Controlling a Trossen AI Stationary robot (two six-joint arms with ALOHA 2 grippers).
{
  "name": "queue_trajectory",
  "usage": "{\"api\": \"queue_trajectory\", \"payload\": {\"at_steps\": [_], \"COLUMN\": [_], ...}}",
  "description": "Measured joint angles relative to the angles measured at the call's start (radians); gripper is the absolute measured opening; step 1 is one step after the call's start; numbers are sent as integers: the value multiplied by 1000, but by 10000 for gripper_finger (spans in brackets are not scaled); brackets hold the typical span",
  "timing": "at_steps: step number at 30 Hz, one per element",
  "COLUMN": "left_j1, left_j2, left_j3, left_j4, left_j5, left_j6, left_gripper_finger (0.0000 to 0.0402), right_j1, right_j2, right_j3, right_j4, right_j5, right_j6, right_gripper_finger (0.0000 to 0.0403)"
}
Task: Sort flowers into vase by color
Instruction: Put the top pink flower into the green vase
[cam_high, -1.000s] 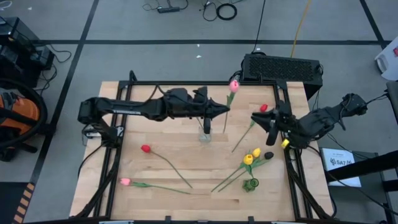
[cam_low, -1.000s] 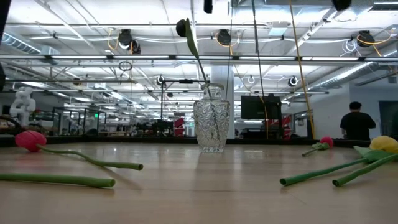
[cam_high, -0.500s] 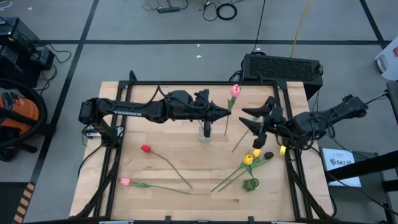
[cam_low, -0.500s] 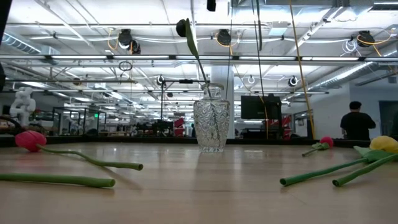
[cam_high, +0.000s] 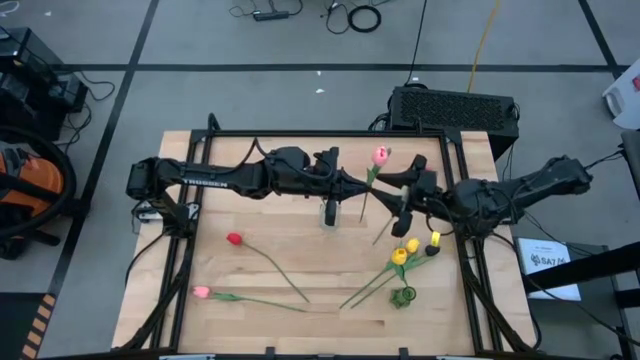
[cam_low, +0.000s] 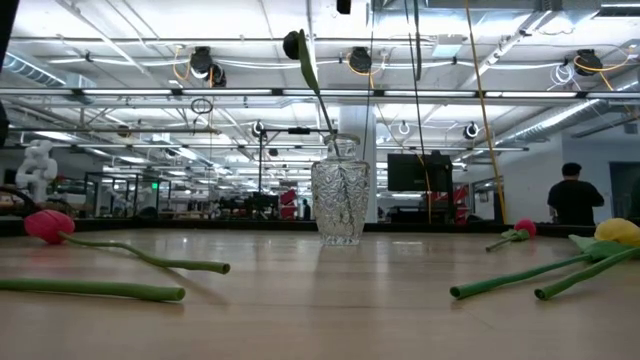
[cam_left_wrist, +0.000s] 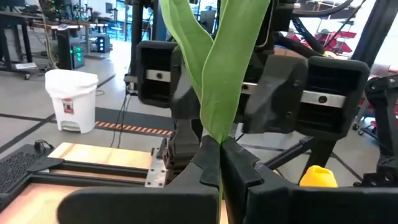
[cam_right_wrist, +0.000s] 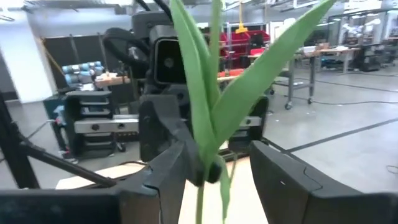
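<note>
Nearest us on the table (cam_high: 250, 320) lie the loose tulips: a pink one (cam_high: 202, 292) and a red one (cam_high: 234, 239) on the left side, and on the right a yellow pair (cam_high: 404, 251) with a black one (cam_high: 433, 238) just beside them. In the low view we see the glass vase (cam_low: 339, 203) upright mid-table, one dark-headed flower (cam_low: 292, 44) leaning out of it. Above the vase, our left gripper (cam_high: 352, 182) is pinched tight on a pink tulip's (cam_high: 380, 155) stem, its green leaves (cam_left_wrist: 214, 62) rising between the fingers (cam_left_wrist: 208, 163). Our right gripper (cam_high: 402, 200) faces it closely, fingers (cam_right_wrist: 171, 165) spread apart around the same stem, not clamping
</note>
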Motion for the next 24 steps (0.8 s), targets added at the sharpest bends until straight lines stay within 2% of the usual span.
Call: {"api": "queue_trajectory", "payload": {"at_steps": [8, 11, 17, 24], "left_j1": [0, 0, -2, -2], "left_j2": [0, 0, 0, 0], "left_j3": [0, 0, -1, -1], "left_j4": [-17, -30, -33, -29], "left_j5": [9, 9, 9, 9], "left_j6": [0, -4, -8, -9], "left_gripper_finger": [0, 0, 22, 54], "right_j1": [-41, -46, -48, -48], "right_j2": [47, 62, 82, 80], "right_j3": [41, 59, 66, 66], "right_j4": [17, 12, 2, 0], "right_j5": [-23, -27, -27, -27], "right_j6": [-3, -13, -26, -26], "right_gripper_finger": [159, 127, 20, 6]}}
